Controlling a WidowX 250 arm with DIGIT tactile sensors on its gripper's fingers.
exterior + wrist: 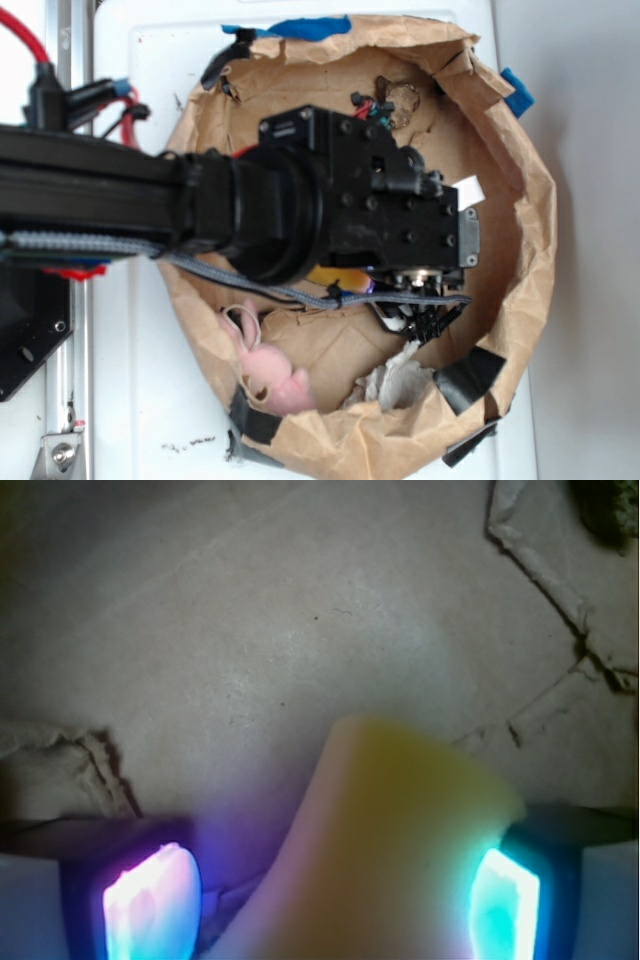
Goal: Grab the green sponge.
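Between the two lit pads in the wrist view sits the green sponge (400,840), a pale yellow foam wedge rising from the bottom edge toward 12 o'clock, its slanted top reaching about mid-frame. The right pad (505,905) touches or nearly touches the sponge's flank at 3 o'clock, while the left pad (150,905) at 9 o'clock stands apart from it, with a strip of shadow between. So the gripper (330,905) is almost fully open and straddles the sponge off-centre; whether it presses the foam yet cannot be told, since glare from the pads washes out the contact lines. The sponge's long axis appears to run from the camera outward, across the closing direction, which should suit a squeeze.

From the exterior view, the arm (300,200) covers the middle of the brown paper nest (520,220), leaving only a yellow sliver (335,277) of the sponge visible under the wrist. A pink plush bunny (275,375) lies at 7 o'clock, a white paper wad (395,385) at 6 o'clock, both apart from the gripper.
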